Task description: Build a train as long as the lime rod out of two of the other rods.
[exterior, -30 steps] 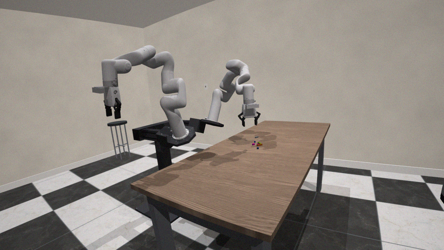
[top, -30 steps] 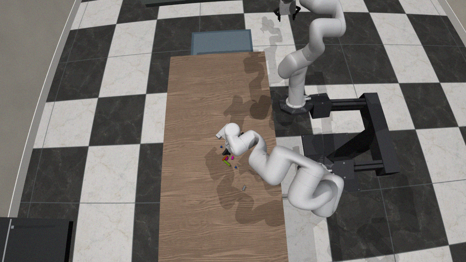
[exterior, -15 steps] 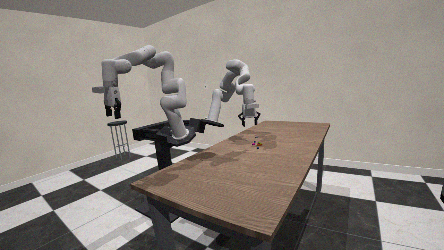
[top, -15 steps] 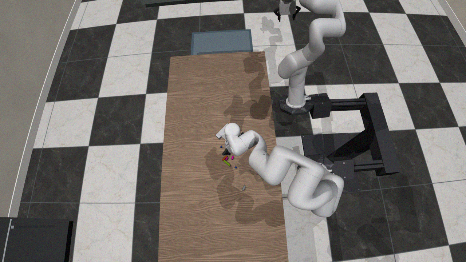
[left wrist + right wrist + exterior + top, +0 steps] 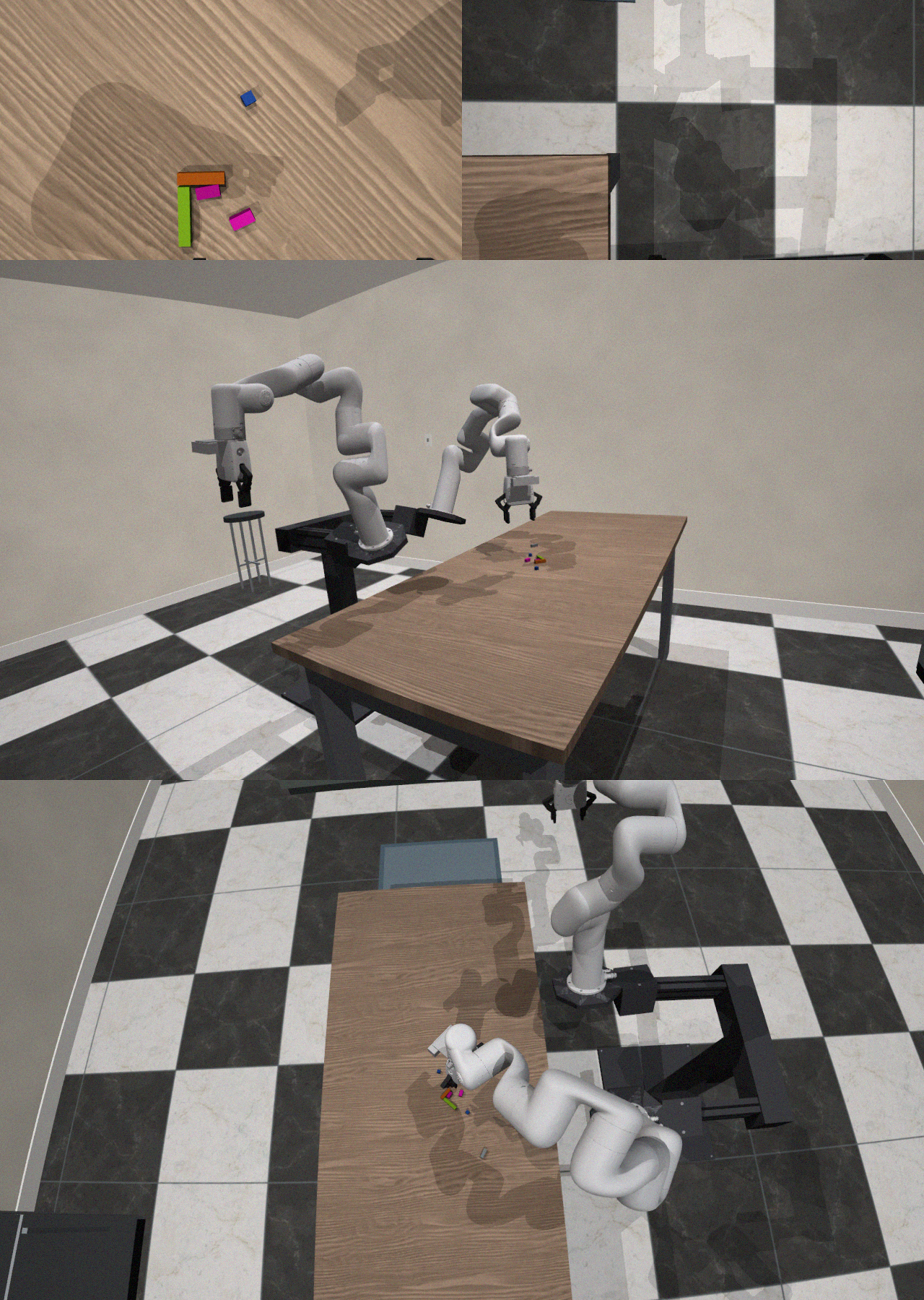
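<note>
Left wrist view, left to right: lime rod [image 5: 450, 1103] [image 5: 540, 557] [image 5: 184, 217]; orange rod [image 5: 445, 1094] [image 5: 540, 561] [image 5: 201, 178] at its 12 o'clock end, pointing to 3; loose magenta rod [image 5: 461, 1093] [image 5: 527, 560] [image 5: 242, 219], 4 o'clock of orange; blue rod [image 5: 438, 1070] [image 5: 535, 568] [image 5: 248, 98], 1 o'clock. Left gripper [image 5: 463, 1064] [image 5: 519, 520] [image 5: 312, 258] (above the table [image 5: 400, 973] [image 5: 491, 648] [image 5: 108, 43] [image 5: 534, 177]) and right gripper [image 5: 568, 818] [image 5: 234, 503] [image 5: 766, 257] – both spread, empty.

No text, label, brand, number or sign can be read on anything in any of the four views, from one edge of the tabletop [image 5: 388, 1232] [image 5: 452, 635] [image 5: 534, 173] to the other
</note>
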`<state>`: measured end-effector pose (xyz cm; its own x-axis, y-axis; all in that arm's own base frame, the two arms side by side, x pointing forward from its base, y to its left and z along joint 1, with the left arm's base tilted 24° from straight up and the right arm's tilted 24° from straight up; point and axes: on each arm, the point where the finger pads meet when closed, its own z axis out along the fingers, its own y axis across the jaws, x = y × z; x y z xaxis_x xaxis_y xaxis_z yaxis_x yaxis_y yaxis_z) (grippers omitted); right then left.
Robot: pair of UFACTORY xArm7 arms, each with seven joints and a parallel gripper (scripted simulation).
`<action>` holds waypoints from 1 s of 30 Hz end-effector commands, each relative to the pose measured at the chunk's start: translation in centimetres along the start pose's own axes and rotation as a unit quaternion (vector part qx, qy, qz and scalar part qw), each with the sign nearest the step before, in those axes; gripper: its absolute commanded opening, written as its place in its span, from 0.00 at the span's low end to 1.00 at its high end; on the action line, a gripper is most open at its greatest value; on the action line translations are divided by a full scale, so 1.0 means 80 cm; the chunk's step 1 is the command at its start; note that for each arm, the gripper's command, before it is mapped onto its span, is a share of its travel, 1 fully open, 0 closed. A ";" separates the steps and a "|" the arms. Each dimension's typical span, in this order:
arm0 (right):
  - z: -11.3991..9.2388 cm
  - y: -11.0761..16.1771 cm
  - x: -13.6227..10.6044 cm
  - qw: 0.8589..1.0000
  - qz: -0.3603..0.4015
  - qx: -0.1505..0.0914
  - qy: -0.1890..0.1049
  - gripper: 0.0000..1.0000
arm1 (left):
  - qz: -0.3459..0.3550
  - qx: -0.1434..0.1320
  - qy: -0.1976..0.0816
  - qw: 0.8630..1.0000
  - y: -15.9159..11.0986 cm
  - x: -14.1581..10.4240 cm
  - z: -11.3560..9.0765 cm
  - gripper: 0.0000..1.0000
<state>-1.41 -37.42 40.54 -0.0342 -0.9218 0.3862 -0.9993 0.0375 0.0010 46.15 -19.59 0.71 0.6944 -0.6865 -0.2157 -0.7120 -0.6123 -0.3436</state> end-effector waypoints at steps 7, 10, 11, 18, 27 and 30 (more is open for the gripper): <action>-0.002 0.000 0.001 1.000 0.000 0.000 0.002 1.00 | -0.048 0.000 0.002 0.999 -0.006 -0.002 0.002 1.00; -0.002 0.000 0.001 1.000 0.000 0.000 0.002 1.00 | -0.087 0.001 0.002 0.996 -0.011 -0.006 0.007 1.00; -0.002 0.000 0.001 1.000 0.000 0.000 0.002 1.00 | -0.111 0.001 0.001 0.994 -0.014 -0.009 0.010 1.00; -0.002 0.000 0.001 1.000 0.000 0.000 0.002 1.00 | -0.258 0.001 -0.001 0.966 -0.033 -0.024 0.026 1.00; -0.002 0.000 0.001 1.000 0.000 0.000 0.002 1.00 | -0.420 0.002 -0.002 0.907 -0.055 -0.044 0.042 1.00; -0.002 0.000 0.001 1.000 0.000 0.000 0.002 1.00 | -0.460 0.002 -0.002 0.888 -0.061 -0.049 0.047 1.00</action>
<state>-1.41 -37.42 40.54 -0.0342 -0.9218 0.3862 -0.9993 0.0375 0.0010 47.04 -13.25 -0.26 0.9955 -0.0030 0.0946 0.0346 -0.9188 -0.3933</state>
